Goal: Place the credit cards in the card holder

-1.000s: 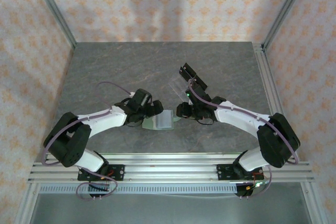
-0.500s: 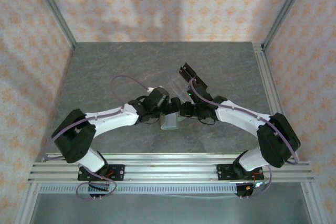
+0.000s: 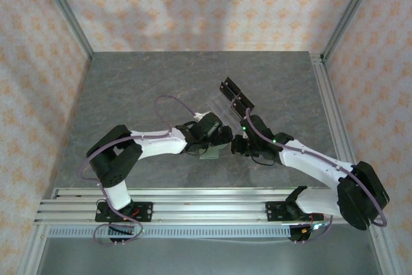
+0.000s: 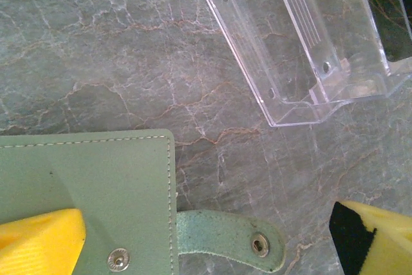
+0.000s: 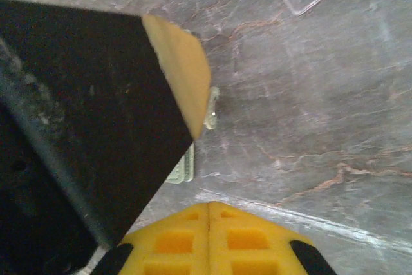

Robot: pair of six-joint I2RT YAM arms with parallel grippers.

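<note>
Here the left claw (image 4: 209, 239) stands spread over the card holder (image 4: 96, 185), the right claw (image 5: 209, 214) pressed together beside it

One sage-green card holder (image 4: 96, 185), with one snap tab (image 4: 219, 239) and two metal snap studs (image 4: 118, 259). One clear acrylic rack (image 4: 290, 49), two black pieces (image 3: 228, 88) at its far end. Two robot arms: left arm (image 3: 148, 143), right arm (image 3: 309, 159).

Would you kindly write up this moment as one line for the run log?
left gripper: open over sage-green stitched wallet | wallet strap: unsnapped | right gripper: shut, empty
</note>
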